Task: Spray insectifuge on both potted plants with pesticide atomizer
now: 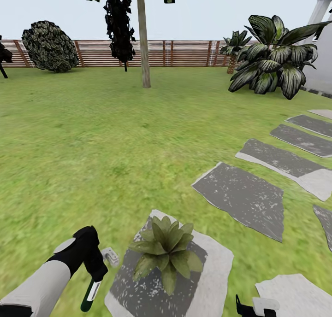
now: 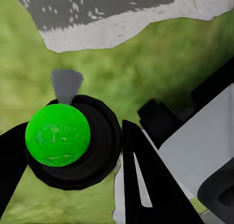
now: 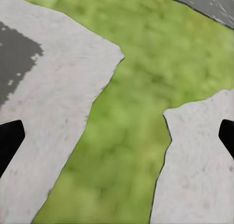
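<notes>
My left gripper [image 1: 96, 272] is low at the left, shut on the pesticide atomizer [image 1: 90, 293]. Its whitish nozzle head [image 1: 109, 256] points toward a potted plant [image 1: 167, 252], a rosette of broad green leaves standing just to the right on a stepping stone [image 1: 216, 266]. In the left wrist view the bottle's green end [image 2: 57, 134] sits in a dark ring between my black fingers [image 2: 144, 180]. No insectifuge is in view on the leaves. My right gripper [image 1: 253, 308] is at the lower edge; in its wrist view it [image 3: 117, 138] stands open over grass between two stones.
Grey stepping stones [image 1: 244, 197] run from the plant toward the right rear. A tree trunk [image 1: 144, 45], a round dark bush [image 1: 50, 46] and a large striped-leaf plant [image 1: 276, 56] stand before the slatted wooden fence [image 1: 184, 53]. Lawn [image 1: 92, 137] spreads to the left.
</notes>
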